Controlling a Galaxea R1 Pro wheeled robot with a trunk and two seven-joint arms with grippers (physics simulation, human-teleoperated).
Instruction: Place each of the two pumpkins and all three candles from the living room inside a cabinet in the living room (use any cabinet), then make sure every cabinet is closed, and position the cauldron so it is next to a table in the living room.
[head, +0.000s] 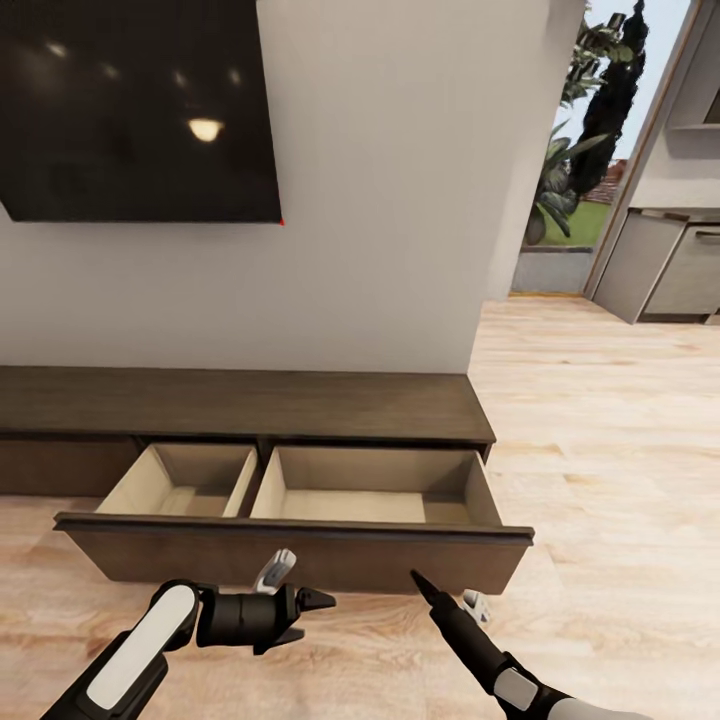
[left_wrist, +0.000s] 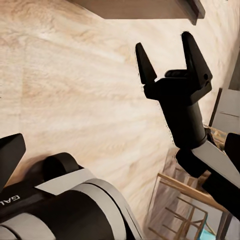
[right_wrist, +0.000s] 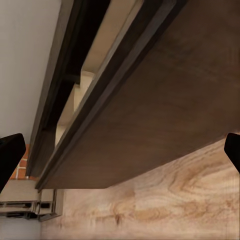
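The long dark-brown cabinet stands against the white wall. Its wide drawer is pulled out, and both light-wood compartments look bare inside. My left gripper hovers low over the floor just in front of the drawer's front panel, pointing sideways and open with nothing in it. My right gripper points up at the drawer front's lower edge, also open; in the left wrist view its two black fingers stand apart. The right wrist view looks along the drawer's front panel. Pumpkins, candles, cauldron and table are out of view.
A dark screen hangs on the wall above the cabinet. Light wooden floor runs off to the right toward grey kitchen cupboards and a doorway with plants. A light wooden frame shows behind my arms.
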